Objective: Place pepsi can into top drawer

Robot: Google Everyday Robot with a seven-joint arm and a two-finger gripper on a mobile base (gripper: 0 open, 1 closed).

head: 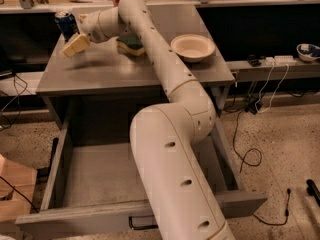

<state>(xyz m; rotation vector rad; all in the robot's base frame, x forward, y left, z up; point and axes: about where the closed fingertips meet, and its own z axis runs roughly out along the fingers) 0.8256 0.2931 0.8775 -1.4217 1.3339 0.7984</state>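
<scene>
Gripper (pixel 75 44) hovers over the table's (pixel 125 76) far left corner. It grips nothing, and how far open it is cannot be told. The can (pixel 65 24) stands upright just beyond it, long axis vertical. The drawer (pixel 95 176) lies open below.

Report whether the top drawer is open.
Open: top drawer pulled out, inside visible. Gripper is above the tabletop beside the pepsi can.
</scene>
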